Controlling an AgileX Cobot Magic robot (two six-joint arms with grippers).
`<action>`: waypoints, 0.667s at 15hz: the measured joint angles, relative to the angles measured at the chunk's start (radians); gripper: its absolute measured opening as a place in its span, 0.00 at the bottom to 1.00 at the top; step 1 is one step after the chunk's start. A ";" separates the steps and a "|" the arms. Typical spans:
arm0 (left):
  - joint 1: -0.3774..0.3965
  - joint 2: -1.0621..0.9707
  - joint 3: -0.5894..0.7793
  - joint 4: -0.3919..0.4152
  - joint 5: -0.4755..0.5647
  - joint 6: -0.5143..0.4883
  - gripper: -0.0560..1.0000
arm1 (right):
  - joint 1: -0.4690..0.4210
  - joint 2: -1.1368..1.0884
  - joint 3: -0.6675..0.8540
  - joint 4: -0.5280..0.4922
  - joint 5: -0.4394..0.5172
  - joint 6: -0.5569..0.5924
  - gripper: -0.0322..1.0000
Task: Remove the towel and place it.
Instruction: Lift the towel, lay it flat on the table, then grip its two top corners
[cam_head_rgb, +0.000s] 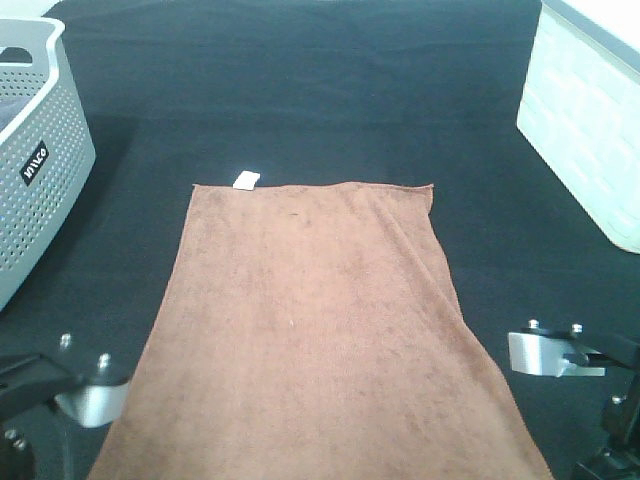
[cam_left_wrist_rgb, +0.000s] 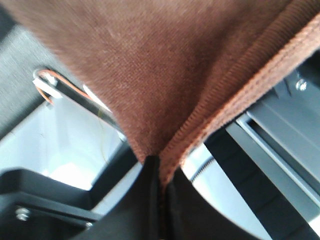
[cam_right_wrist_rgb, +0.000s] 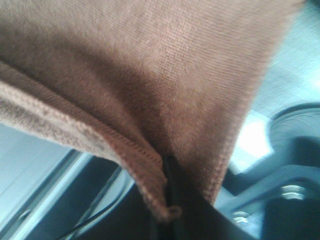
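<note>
The left end effector (cam_left_wrist_rgb: 159, 167) and right end effector (cam_right_wrist_rgb: 170, 172) each clench a stitched edge of the brown towel (cam_head_rgb: 310, 330), which lies lower centre on the black-clothed table (cam_head_rgb: 300, 90).

Your left arm (cam_head_rgb: 40, 385) presents a black housing with a brushed silver bracket (cam_head_rgb: 92, 402) and round silver screw heads (cam_head_rgb: 66, 340) on top. Your right arm (cam_head_rgb: 600, 360) matches it: black body, pale silver plate (cam_head_rgb: 535, 352), paired screws (cam_head_rgb: 533, 324) along the plate's far edge. In the wrist views, note matt black fingers (cam_left_wrist_rgb: 145, 200) on the left gripper (cam_left_wrist_rgb: 159, 167) and on the right gripper (cam_right_wrist_rgb: 169, 170), plus bright silver bolts (cam_right_wrist_rgb: 292, 192) on a black mount.
</note>
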 joint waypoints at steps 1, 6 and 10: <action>-0.004 0.000 0.004 -0.001 0.000 -0.002 0.05 | 0.000 0.000 0.002 0.016 0.000 -0.013 0.03; -0.004 0.037 0.008 -0.006 -0.001 -0.014 0.05 | 0.000 -0.001 0.002 0.040 -0.036 -0.024 0.03; -0.004 0.148 -0.057 -0.007 -0.010 -0.017 0.05 | 0.000 0.025 0.003 0.071 -0.113 -0.024 0.03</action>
